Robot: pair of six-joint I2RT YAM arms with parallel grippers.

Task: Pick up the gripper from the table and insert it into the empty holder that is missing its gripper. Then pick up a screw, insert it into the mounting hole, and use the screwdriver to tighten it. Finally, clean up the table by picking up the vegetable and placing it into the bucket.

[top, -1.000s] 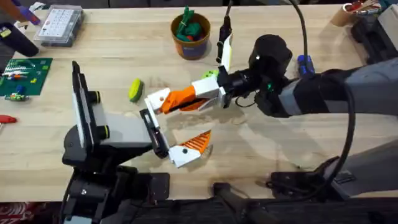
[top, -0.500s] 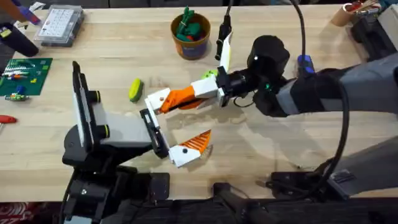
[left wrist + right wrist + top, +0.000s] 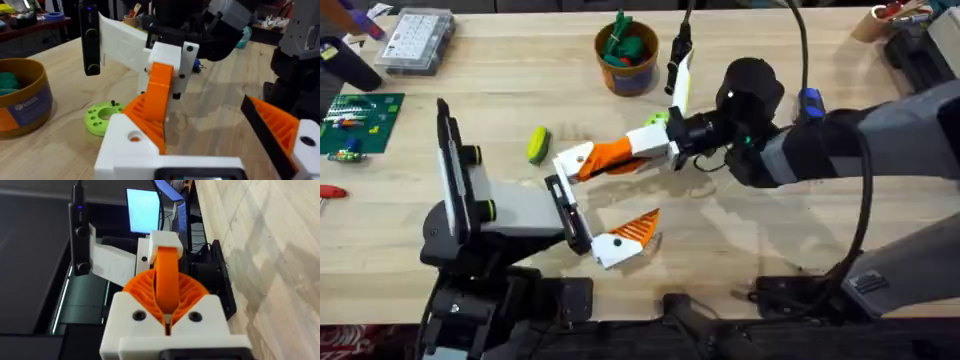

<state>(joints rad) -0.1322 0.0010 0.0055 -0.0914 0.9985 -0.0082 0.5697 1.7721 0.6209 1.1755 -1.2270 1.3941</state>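
Note:
The gripper [image 3: 574, 160], a small white block with an orange ribbed wedge, sits at the far mount of the holder [image 3: 563, 208], the black bracket plate on my left arm's grey-white hand. My right gripper [image 3: 605, 158] is shut on it with its long orange jaws; the right wrist view shows the jaws clamped on the wedge below the white block [image 3: 165, 242]. My left gripper [image 3: 205, 125] stands open, its other finger [image 3: 625, 236] on the near mount. The yellow-and-green vegetable [image 3: 538, 144] lies on the table beside the holder. At the back stands the bucket [image 3: 628, 62].
A clear parts box [image 3: 416, 40] and a green circuit board [image 3: 360, 120] lie at the far left. A green disc [image 3: 102, 117] rests near the right gripper. My right wrist camera is beside the bucket. A cup of pens [image 3: 880, 20] is at the back right.
The right arm has edged slightly left with the gripper still in its jaws. The left arm, vegetable and bucket have not moved.

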